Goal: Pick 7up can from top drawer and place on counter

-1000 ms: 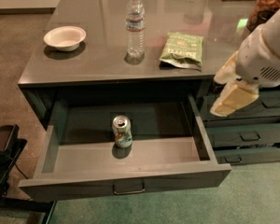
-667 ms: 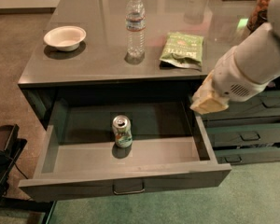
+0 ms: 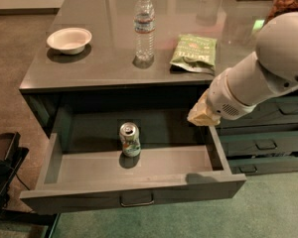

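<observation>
The 7up can [image 3: 130, 139], green and white with a silver top, stands upright in the middle of the open top drawer [image 3: 134, 197]. The drawer is pulled out from under the glossy dark grey counter [image 3: 109, 58], with its metal pull handle facing me. My gripper [image 3: 202, 113] hangs on the white arm [image 3: 260, 73] that comes in from the right. It is above the drawer's right side, just in front of the counter's edge. It is to the right of the can, apart from it, and slightly higher.
On the counter stand a clear water bottle [image 3: 144, 28], a white bowl [image 3: 69, 39] at the left and a green snack bag [image 3: 194, 52]. Narrower stacked grey drawers [image 3: 268, 143] are at the right. A dark object [image 3: 2, 167] sits on the floor at the left.
The arm has swung left and down. The gripper went from beside the stacked drawers to above the open drawer's right side. The can has not moved.
</observation>
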You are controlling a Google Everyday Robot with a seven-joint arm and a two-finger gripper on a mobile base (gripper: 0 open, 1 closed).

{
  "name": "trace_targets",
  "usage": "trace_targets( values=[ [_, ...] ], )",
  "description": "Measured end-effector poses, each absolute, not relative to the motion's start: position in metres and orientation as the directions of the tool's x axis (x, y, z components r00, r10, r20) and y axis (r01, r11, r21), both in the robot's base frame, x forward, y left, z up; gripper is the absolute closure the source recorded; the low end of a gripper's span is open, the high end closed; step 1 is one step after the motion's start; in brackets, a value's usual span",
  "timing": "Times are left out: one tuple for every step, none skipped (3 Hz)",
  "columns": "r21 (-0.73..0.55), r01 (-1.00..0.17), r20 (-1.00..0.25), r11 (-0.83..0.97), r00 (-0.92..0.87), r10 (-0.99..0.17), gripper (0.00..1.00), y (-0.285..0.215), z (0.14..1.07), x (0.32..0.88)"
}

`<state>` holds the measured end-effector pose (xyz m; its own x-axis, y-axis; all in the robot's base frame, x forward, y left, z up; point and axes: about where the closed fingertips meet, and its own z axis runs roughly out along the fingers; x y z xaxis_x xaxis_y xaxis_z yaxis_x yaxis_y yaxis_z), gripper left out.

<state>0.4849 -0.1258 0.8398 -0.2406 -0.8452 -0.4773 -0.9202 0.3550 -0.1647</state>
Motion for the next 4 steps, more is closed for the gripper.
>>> trace_targets(
  values=[
    [-0.165,-0.92,-0.477,0.355,-0.241,-0.845,1.0,-0.126,0.84,0.485],
    [-0.152,-0.921,-0.486,0.36,-0.248,-0.838,1.0,-0.127,0.826,0.484],
    [-0.121,-0.924,-0.536,0.363,-0.247,-0.807,1.0,-0.114,0.788,0.487],
    [-0.119,-0.919,-0.621,0.375,-0.226,-0.751,1.0,-0.09,0.754,0.5]
  ],
)
